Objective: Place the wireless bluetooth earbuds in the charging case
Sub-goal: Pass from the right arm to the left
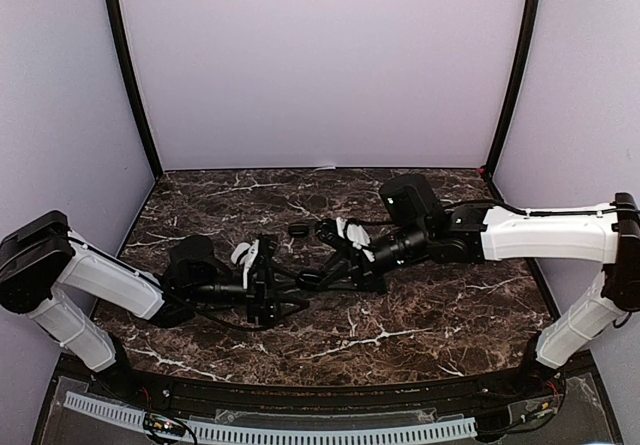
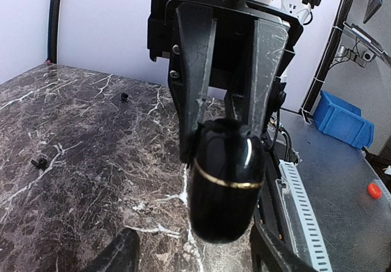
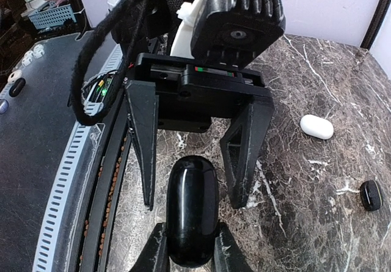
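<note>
Now | right jaws clamp black charging case (image 3: pixel 192 217) | left jaws wide

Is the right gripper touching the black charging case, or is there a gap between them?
Touching. In the right wrist view the right gripper has its two fingers pressed against both sides of the black charging case, with no gap.

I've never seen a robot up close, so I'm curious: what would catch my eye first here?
At the middle of the dark marble table, the right gripper pinches a glossy black charging case with a thin gold band. The left gripper faces it head-on, fingers spread wide. Off to one side, a white pebble-like case lies on the marble.
</note>
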